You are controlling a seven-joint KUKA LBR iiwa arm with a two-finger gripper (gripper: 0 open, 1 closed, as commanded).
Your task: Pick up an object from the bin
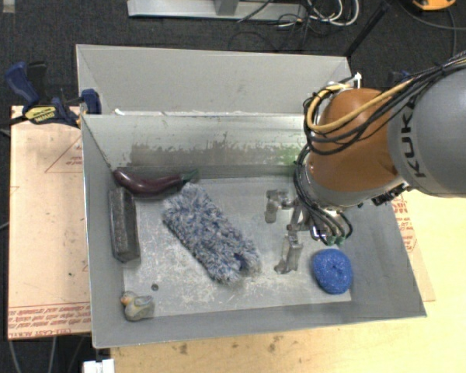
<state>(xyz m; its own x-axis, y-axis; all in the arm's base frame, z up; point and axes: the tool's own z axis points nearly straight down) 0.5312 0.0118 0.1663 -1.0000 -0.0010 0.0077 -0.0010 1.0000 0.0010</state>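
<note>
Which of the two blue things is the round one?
The bright blue ball at front right, just right of the hand. The other, a fuzzy blue-grey cloth, is long and lies further left.

We see a scuffed matt metal bin (210,150), a shaggy cloth duster (210,235) and a glossy, smooth plastic aubergine (147,182).

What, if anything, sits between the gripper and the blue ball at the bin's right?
Nothing visible: the gripper hangs over bare bin floor just left of the blue ball; the fuzzy cloth lies farther left.
</note>
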